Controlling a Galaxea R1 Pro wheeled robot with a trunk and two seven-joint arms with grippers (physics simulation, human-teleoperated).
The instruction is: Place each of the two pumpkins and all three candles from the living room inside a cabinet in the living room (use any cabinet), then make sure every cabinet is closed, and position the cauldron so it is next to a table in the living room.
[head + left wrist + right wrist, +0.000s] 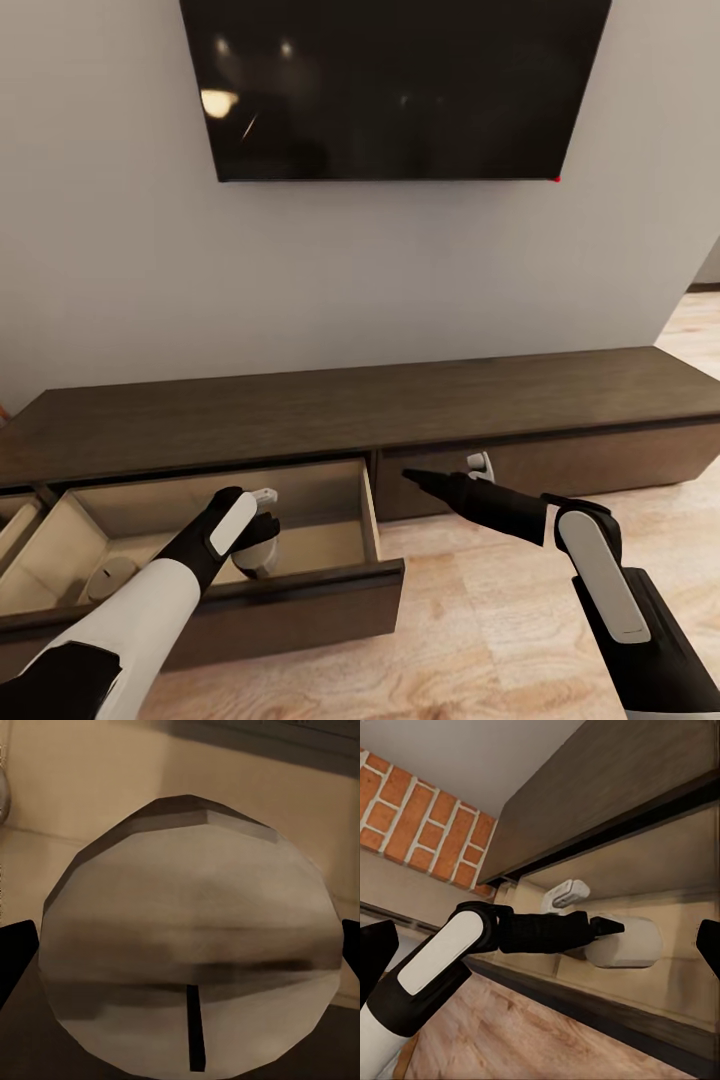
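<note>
The long dark brown cabinet [350, 405] runs along the wall under a black television [395, 85], and 2 of its drawers [372, 520] are pulled out over the wood floor [480, 620], showing pale wood inside. The left arm reaches down into the right-hand open drawer, near its front right corner. The left gripper [262, 530] holds a pale, cream-coloured candle [258, 558] — in the left wrist view the candle's round top [191, 952] with its short dark wick sits between the 2 dark fingertips [16, 952], which stand at either side of it, clamped on the candle as far as the views show. In the right wrist view the same candle [624, 942] lies in the drawer with the left gripper's dark fingers [604, 926] on it.

A 2nd pale candle [108, 578] stands upright on the drawer floor near the front left corner, well apart from the held one.

The right arm stretches out over the floor toward the closed drawer front to the right of the open ones. The right gripper [420, 478] points at that front; in the right wrist view its 2 dark fingertips [376, 952] stand wide apart, with nothing between them.

A red brick wall [412, 817] shows beyond the cabinet's far left end.
</note>
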